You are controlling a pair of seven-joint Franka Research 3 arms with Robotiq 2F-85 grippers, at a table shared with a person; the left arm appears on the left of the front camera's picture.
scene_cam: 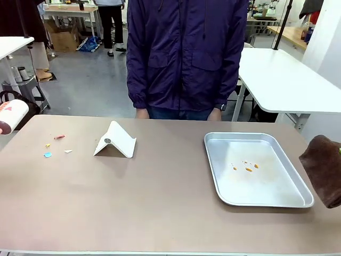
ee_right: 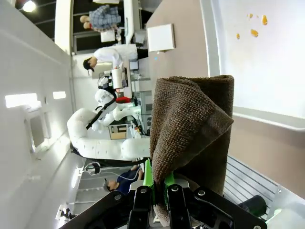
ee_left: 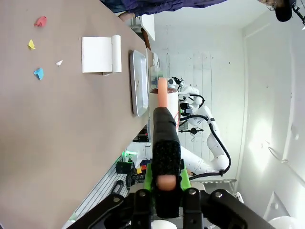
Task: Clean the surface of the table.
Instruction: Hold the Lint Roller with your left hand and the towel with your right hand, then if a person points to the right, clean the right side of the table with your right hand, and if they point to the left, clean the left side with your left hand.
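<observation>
The brownish table (scene_cam: 160, 202) carries small paper scraps at its left: a red one (scene_cam: 58, 137), a yellow one (scene_cam: 47, 145), a blue one (scene_cam: 47, 154) and a white one (scene_cam: 68, 151). My left gripper (ee_left: 166, 179) is shut on the black handle of a white roller (ee_left: 163, 102), whose roll shows at the left edge (scene_cam: 11, 114), above the table's left end. My right gripper (ee_right: 158, 183) is shut on a folded brown cloth (ee_right: 190, 129), which hangs over the table's right end (scene_cam: 324, 168) beside the tray.
A metal tray (scene_cam: 213, 160) with orange drops (scene_cam: 248, 169) lies at the right. A white folded stand (scene_cam: 115, 141) sits left of centre. A person in a dark jacket (scene_cam: 186, 53) stands at the far edge. White tables stand behind.
</observation>
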